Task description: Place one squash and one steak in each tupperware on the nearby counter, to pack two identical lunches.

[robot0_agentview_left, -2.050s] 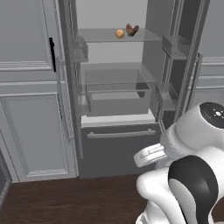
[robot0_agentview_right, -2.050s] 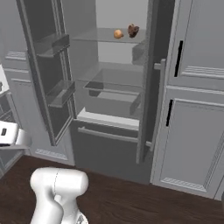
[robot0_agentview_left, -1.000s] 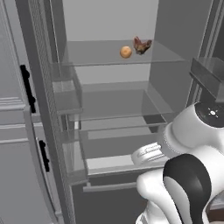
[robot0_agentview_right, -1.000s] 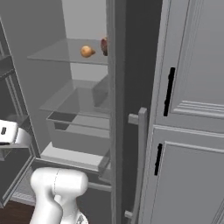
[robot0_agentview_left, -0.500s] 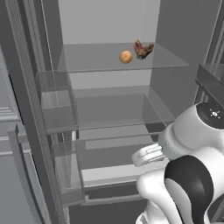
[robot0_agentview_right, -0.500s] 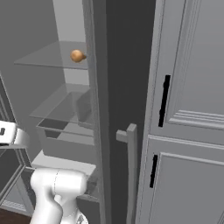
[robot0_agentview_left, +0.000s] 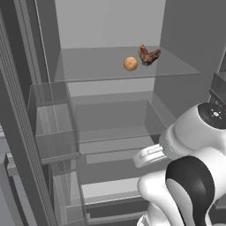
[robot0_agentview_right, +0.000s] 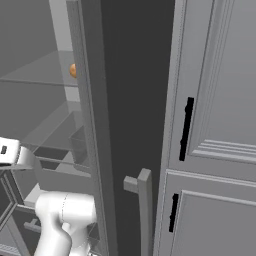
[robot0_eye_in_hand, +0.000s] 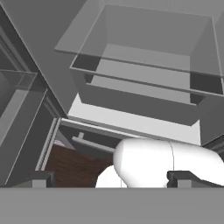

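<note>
An orange squash (robot0_agentview_left: 130, 63) and a dark reddish-brown steak (robot0_agentview_left: 148, 54) lie side by side on a glass shelf (robot0_agentview_left: 88, 66) high inside the open fridge. In the right base view, a sliver of the squash (robot0_agentview_right: 73, 70) peeks out from behind the fridge door's edge. My gripper (robot0_eye_in_hand: 111, 181) is open and holds nothing; its fingertips (robot0_eye_in_hand: 41, 178) stand far apart. It hangs low in front of the fridge, well below the food, and faces a clear drawer (robot0_eye_in_hand: 144, 83). The tupperware and the counter are out of view.
The open fridge door (robot0_agentview_right: 125, 100) with its vertical handle (robot0_agentview_right: 143, 210) stands close on the right, beside grey panelled cabinets (robot0_agentview_right: 220, 125) with black handles. Door bins (robot0_agentview_left: 50, 128) project on the left. A lower shelf (robot0_agentview_left: 114, 132) and dark wooden floor (robot0_eye_in_hand: 74, 168) lie below.
The base has driven closer to the fridge, so both base views have shifted and the shelves look larger. Squash and steak stay put on their shelf. The gripper stays open.
</note>
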